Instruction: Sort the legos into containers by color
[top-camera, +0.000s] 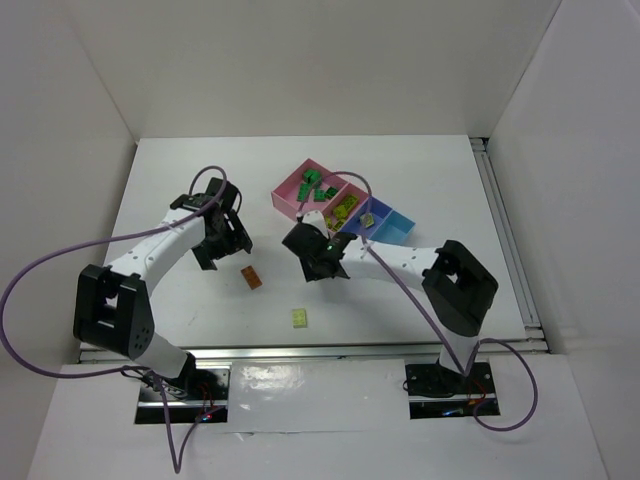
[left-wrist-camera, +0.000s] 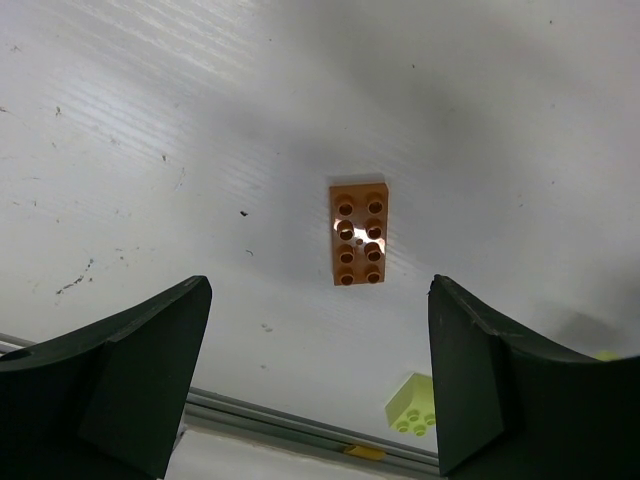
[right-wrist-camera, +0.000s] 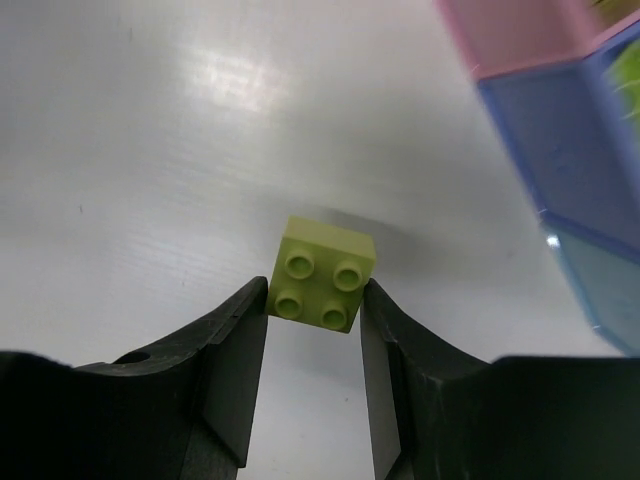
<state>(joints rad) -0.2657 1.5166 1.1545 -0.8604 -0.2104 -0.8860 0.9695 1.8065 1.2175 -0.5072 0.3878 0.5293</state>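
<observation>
Table (top-camera: 180, 180): the row of 4 containers (top-camera: 288, 203) sits right of centre toward the far side, running diagonally from far-left to near-right. Legos (top-camera: 318, 185) lie in its 3 leftmost bins. My right gripper (right-wrist-camera: 316, 300) is at table centre, just near-left of that row, with 1 2x2 brick (right-wrist-camera: 325, 268) between its fingertips and touching both. My left gripper (left-wrist-camera: 320, 300) is left of centre. The 2x4 brick (left-wrist-camera: 359, 233) lies flat on the table just beyond it, in line with the gap and touching neither finger. The loose 2x2 brick (top-camera: 300, 318) lies nearer the front edge, right of the 2x4 and between my 2 arms.
</observation>
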